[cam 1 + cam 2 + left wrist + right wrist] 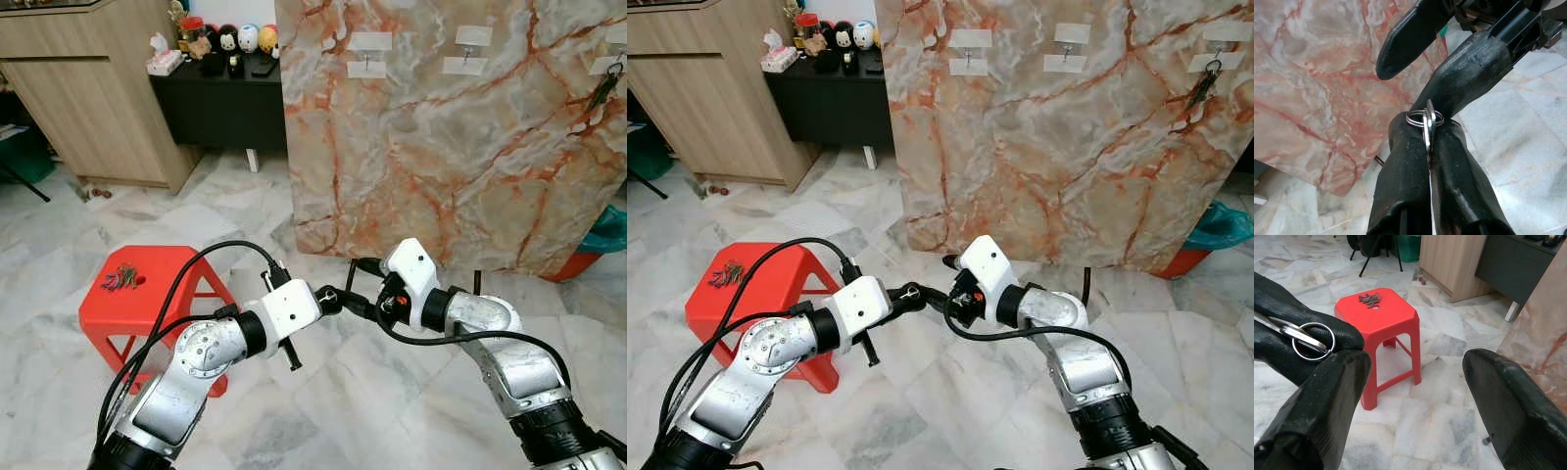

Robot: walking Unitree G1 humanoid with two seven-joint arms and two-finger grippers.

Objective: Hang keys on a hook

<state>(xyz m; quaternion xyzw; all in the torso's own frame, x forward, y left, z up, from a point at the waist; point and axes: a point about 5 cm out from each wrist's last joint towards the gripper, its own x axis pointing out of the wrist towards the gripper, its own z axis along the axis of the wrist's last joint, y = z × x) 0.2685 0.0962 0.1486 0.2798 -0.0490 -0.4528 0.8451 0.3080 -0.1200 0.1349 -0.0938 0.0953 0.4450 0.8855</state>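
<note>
Handover of the flat silver key on its thin steel split ring (1424, 119), pinched edge-on in the left tool (1428, 147).

The ring pokes just past the closed left tips; the right tool (1415, 382), fingers spread, has one finger touching beside it. I'd close the right on the ring before the left lets go. Marble-patterned board with clear stick-on hooks (368, 61) stands beyond both tools.

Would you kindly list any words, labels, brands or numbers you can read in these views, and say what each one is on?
No text can be read in any view.
The tissue box on the black cabinet may carry print, but it is too small to read.
The hook plates on the marble slab look blank.
</note>
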